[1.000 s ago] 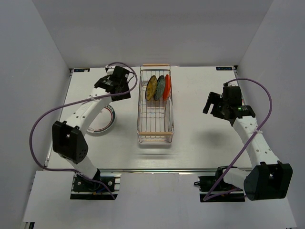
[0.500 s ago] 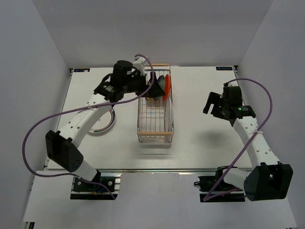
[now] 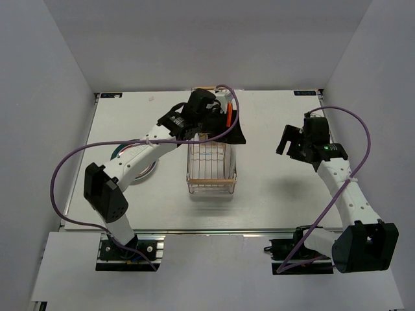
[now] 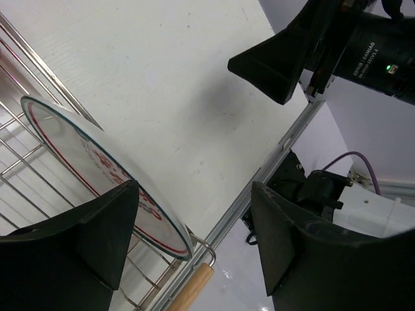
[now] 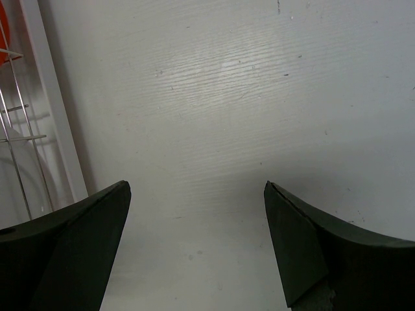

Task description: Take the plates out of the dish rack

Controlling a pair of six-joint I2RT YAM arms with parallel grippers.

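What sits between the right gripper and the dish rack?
Nothing: only bare table separates the right gripper from the dish rack, as the top external view shows.

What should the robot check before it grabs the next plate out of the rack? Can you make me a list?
1. Is the left hand open? ok, its fingers are wide apart.
2. Is the white plate with red marks standing in the dish rack? ok, it stands on its edge.
3. Is that plate between both fingers? cannot tell, its rim shows close beside one finger.
4. Is the right hand out of the way? ok, it is open and empty over the table.
5. Is there room by the plate lying on the table? cannot tell, the left arm hides part of it.
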